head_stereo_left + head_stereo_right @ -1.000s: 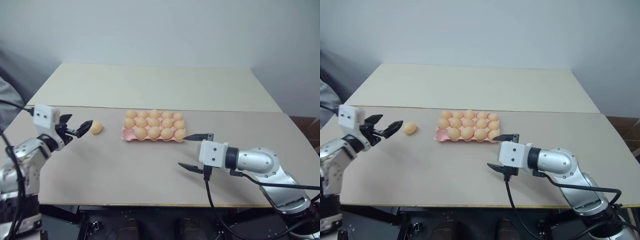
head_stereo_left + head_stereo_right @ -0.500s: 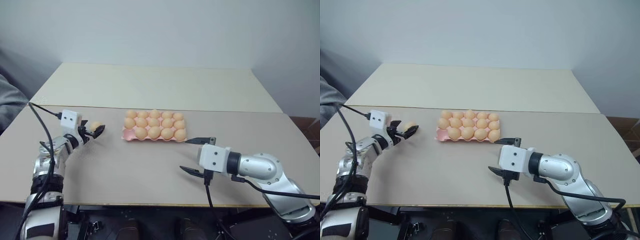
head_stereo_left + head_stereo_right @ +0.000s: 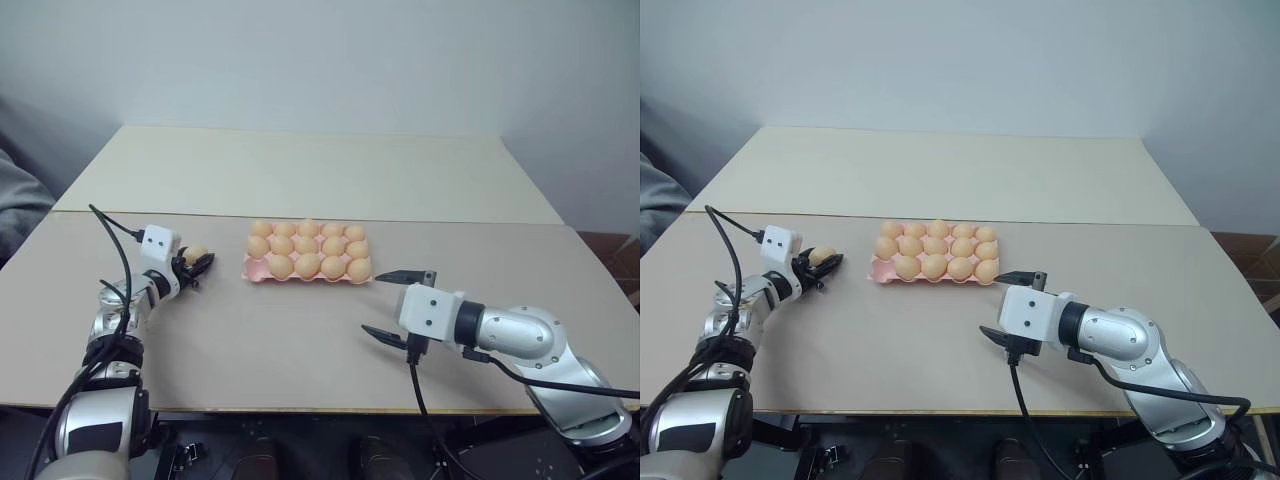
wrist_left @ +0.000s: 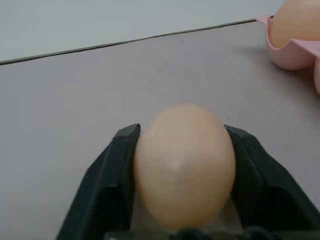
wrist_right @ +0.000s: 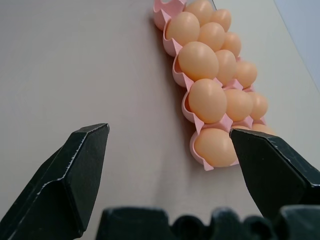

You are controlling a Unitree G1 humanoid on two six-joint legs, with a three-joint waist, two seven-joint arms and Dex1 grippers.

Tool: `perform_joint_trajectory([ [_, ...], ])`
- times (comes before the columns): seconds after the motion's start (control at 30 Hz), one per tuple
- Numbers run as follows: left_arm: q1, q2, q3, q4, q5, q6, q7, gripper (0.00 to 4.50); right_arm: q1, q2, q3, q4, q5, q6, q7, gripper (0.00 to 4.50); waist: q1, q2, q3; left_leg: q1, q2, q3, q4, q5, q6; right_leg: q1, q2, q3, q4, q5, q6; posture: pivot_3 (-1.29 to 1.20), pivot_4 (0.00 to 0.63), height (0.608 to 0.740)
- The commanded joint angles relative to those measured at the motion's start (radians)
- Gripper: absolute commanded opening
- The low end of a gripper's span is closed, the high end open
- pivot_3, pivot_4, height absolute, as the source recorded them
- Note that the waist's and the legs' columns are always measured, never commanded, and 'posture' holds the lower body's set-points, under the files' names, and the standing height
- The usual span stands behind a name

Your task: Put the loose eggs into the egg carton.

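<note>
Left wrist view: a loose egg is pinched between the black fingers of the left gripper, near the tabletop's left edge. The egg carton is seen mid-table, beside it. The right gripper is held spread, empty, near the carton's right end.

egg: base hidden between jaws | egg carton: cut by frame edge
</note>
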Motion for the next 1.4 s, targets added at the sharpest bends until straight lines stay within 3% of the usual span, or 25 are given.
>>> perform_joint_trajectory([
  [0.03, -0.004, 0.013, -0.014, -0.024, 0.017, -0.023, -0.023, 1.78, 0.003, -0.006, -0.032, -0.02, -0.01, -0.003, -0.015, 4.5, 0.0, 0.0, 0.0, 0.0, 0.0, 0.0, 0.0, 0.0, 0.0, 0.0, 0.0, 0.0, 0.0, 0.0, 0.0, 0.0, 0.15, 0.74],
  [0.43, 0.184, -0.012, -0.029, -0.562, -0.167, 0.219, -0.252, 1.78, 0.004, 0.012, -0.018, -0.013, -0.027, -0.01, -0.033, 4.5, 0.0, 0.0, 0.0, 0.0, 0.0, 0.0, 0.0, 0.0, 0.0, 0.0, 0.0, 0.0, 0.0, 0.0, 0.0, 0.0, 0.15, 0.74],
  [0.63, 0.191, -0.025, -0.064, -0.622, -0.201, 0.272, -0.316, 1.78, 0.011, 0.02, -0.014, -0.015, -0.042, -0.009, -0.045, 4.5, 0.0, 0.0, 0.0, 0.001, 0.0, 0.0, 0.0, 0.0, 0.0, 0.0, 0.0, 0.0, 0.001, 0.0, 0.0, 0.0, 0.15, 0.74],
  [0.8, 0.138, -0.043, -0.081, -0.541, -0.196, 0.269, -0.33, 1.78, 0.02, 0.025, -0.014, -0.023, -0.051, -0.003, -0.056, 4.5, 0.0, 0.0, 0.0, 0.0, 0.0, -0.001, 0.0, 0.0, 0.0, 0.0, 0.0, 0.0, 0.001, 0.0, 0.0, 0.0, 0.15, 0.74],
  [1.07, 0.098, -0.065, -0.071, -0.458, -0.18, 0.183, -0.32, 4.37, 0.037, 0.021, -0.024, -0.032, -0.062, 0.0, -0.06, 4.5, -0.001, 0.0, 0.0, 0.0, 0.0, -0.001, 0.0, 0.0, 0.0, 0.0, 0.0, 0.0, 0.0, 0.0, 0.0, 0.0, 0.15, 0.74],
  [1.3, 0.159, -0.028, -0.047, -0.543, -0.196, 0.177, -0.329, 4.47, 0.038, 0.017, -0.03, -0.033, -0.064, -0.002, -0.056, 4.5, -0.004, 0.0, 0.0, 0.0, 0.0, -0.001, 0.0, 0.0, 0.0, 0.0, 0.0, 0.001, 0.0, 0.0, 0.0, 0.0, 0.15, 0.74],
  [1.4, 0.275, 0.055, 0.014, -0.706, -0.266, 0.266, -0.362, 4.47, 0.042, 0.008, -0.04, -0.042, -0.054, 0.001, -0.046, 4.5, -0.012, 0.0, 0.0, 0.0, 0.001, 0.0, 0.0, 0.0, 0.0, -0.001, 0.001, 0.001, 0.0, 0.0, 0.0, 0.0, 0.15, 0.74],
])
